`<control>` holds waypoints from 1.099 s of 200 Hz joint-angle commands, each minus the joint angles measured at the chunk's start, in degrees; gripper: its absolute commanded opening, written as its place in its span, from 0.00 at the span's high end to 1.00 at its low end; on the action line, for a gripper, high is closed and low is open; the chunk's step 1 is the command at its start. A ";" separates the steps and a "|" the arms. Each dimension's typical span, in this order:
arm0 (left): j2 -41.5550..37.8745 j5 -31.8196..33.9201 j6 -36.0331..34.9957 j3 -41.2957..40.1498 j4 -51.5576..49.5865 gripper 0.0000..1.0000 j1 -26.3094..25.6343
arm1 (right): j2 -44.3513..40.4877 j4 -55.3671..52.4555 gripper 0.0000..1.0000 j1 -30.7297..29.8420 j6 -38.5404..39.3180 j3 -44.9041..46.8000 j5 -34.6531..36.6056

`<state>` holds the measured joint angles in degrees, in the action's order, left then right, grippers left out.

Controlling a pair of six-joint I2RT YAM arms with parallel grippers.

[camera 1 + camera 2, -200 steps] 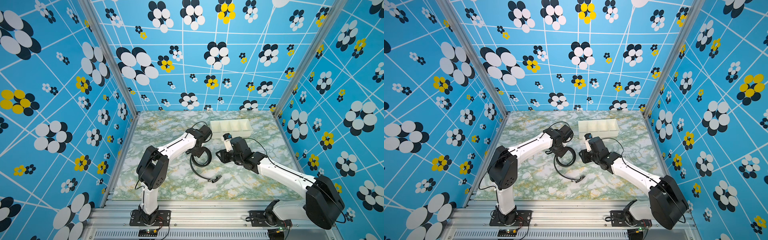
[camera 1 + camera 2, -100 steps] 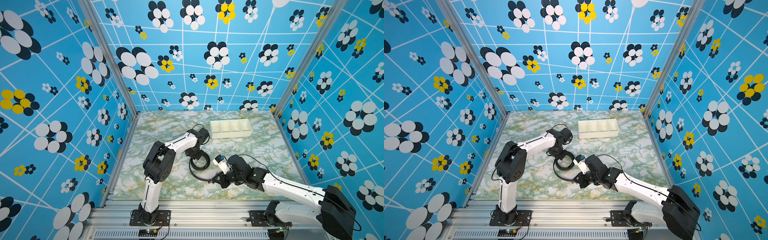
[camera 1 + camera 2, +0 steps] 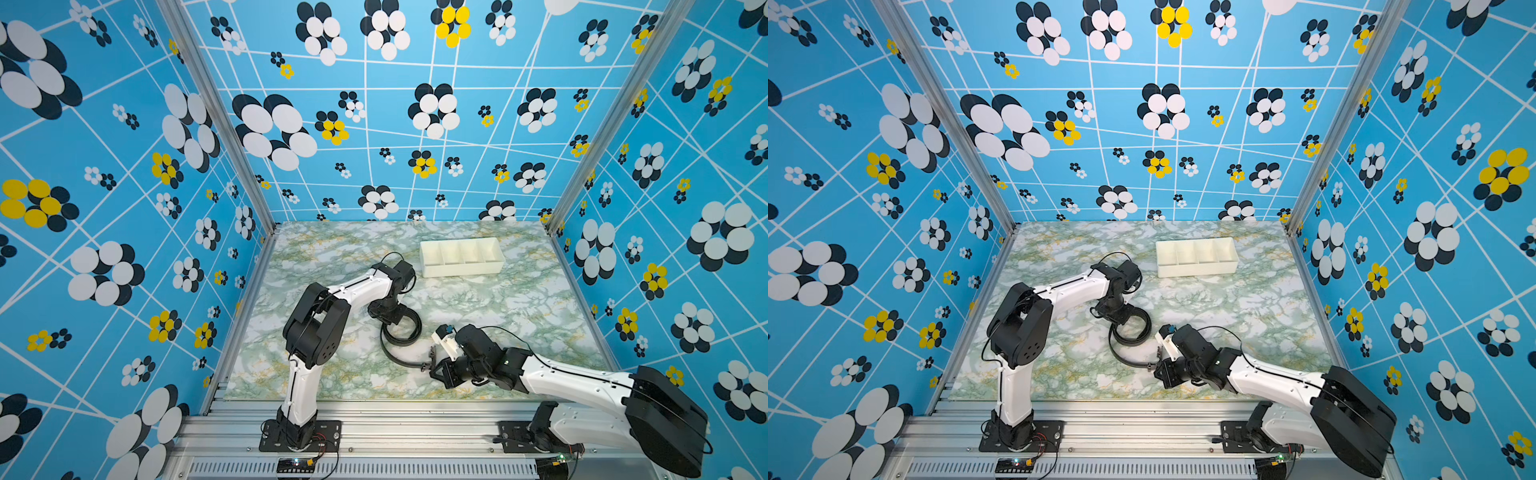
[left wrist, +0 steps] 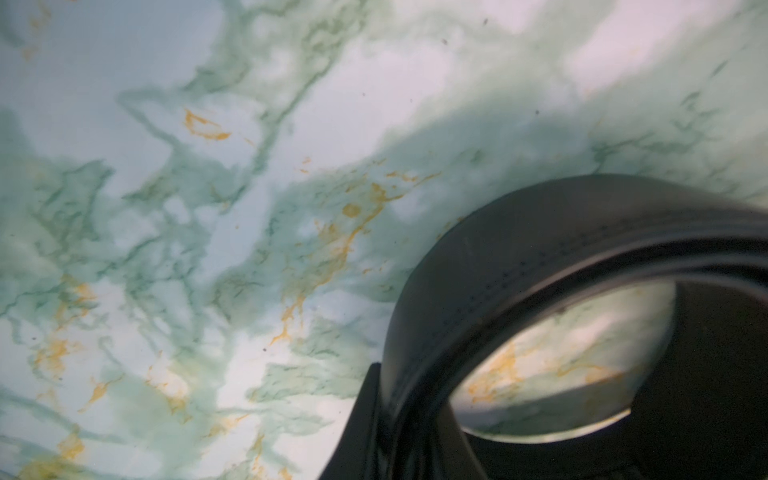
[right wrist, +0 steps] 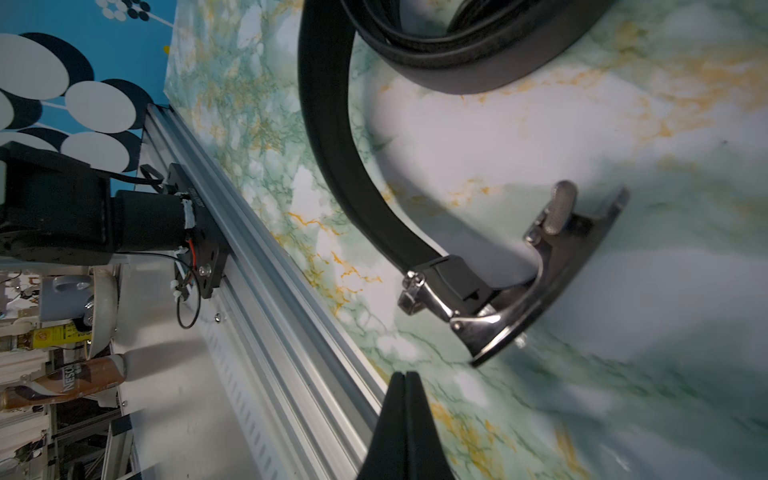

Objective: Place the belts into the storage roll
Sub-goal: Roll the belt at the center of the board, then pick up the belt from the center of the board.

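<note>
Pressing its fingers flat together on nothing, the right gripper (image 5: pixel 405 388) points toward the buckle (image 5: pixel 536 286), just ahead on the marble-patterned table (image 5: pixel 478 137). Beyond, the black belt (image 3: pixel 402 341) coils, pinched by the left gripper (image 3: pixel 390 314). The cream divided tray (image 3: pixel 461 269) sits well past both.

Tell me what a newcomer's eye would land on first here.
The loud blue flowered walls all around, then the black belt coiled on edge mid-table, its coil gripped by the left end effector. The right end effector sits shut beside the metal buckle, and the cream tray waits empty at the back.
</note>
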<state>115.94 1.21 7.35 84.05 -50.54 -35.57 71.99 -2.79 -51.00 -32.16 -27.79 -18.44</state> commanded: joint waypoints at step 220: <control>-3.87 -0.07 -2.88 -7.76 2.48 1.00 -1.60 | 19.19 -12.50 0.73 10.38 10.45 -28.24 12.49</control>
<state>112.22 2.00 6.35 77.67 -46.19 -36.12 96.49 -15.31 -41.67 -23.86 -55.55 -5.89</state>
